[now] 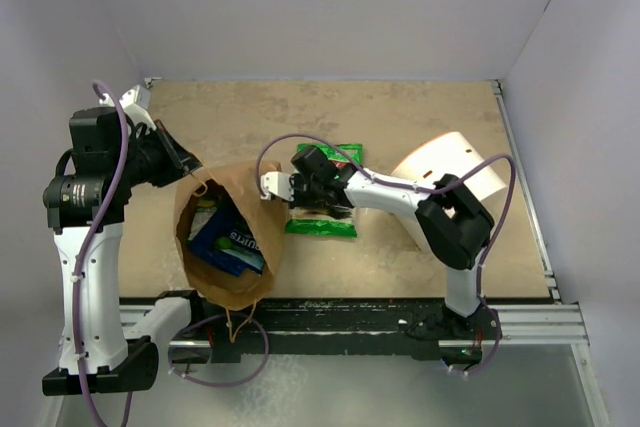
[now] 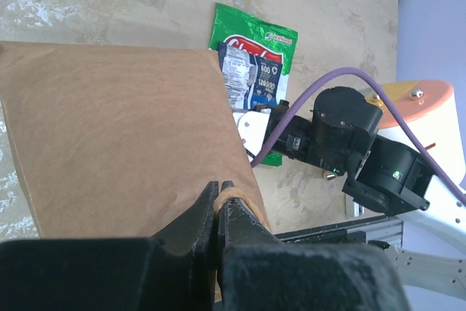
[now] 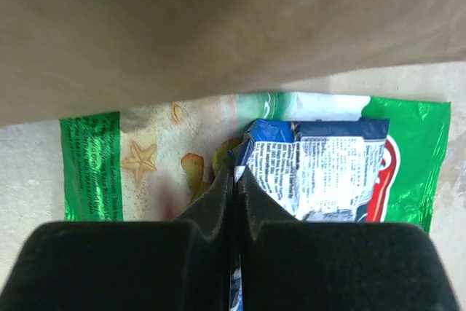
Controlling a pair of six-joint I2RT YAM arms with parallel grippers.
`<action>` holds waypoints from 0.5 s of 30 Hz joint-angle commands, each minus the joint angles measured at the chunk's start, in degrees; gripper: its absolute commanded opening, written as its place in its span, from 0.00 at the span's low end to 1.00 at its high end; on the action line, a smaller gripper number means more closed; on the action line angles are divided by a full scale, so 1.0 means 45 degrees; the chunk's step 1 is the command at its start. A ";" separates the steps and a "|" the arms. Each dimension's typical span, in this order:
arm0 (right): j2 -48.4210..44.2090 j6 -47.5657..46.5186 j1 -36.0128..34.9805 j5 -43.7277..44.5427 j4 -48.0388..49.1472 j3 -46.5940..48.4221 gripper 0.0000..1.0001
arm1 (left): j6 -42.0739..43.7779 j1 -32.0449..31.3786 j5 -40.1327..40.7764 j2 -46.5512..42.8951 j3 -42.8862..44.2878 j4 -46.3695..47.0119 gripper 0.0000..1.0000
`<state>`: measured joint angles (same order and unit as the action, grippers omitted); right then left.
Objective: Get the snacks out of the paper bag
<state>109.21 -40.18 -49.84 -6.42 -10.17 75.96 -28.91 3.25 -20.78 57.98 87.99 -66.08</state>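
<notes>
The brown paper bag lies on the table with its mouth open toward the camera above. Inside it show a dark blue snack packet and a greenish one. My left gripper is shut on the bag's twisted paper handle at the far rim. My right gripper sits just outside the bag's right side, shut on the edge of a small blue packet. That packet hangs over a green packet with a red label lying flat on the table.
A white cylindrical container with an orange glow lies at the right, behind my right arm. Grey walls close in the table on the left, back and right. A metal rail runs along the near edge.
</notes>
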 commanded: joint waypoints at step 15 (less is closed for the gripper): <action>-0.3636 0.2643 0.0295 -0.1699 0.1031 -0.0431 0.54 | -0.0593 0.0021 -0.1167 0.0402 -0.0290 0.1468 0.00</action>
<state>99.20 -34.96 -48.40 -10.46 -9.82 74.59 -29.69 3.25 -22.13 58.61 87.33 -64.55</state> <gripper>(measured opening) 0.500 0.009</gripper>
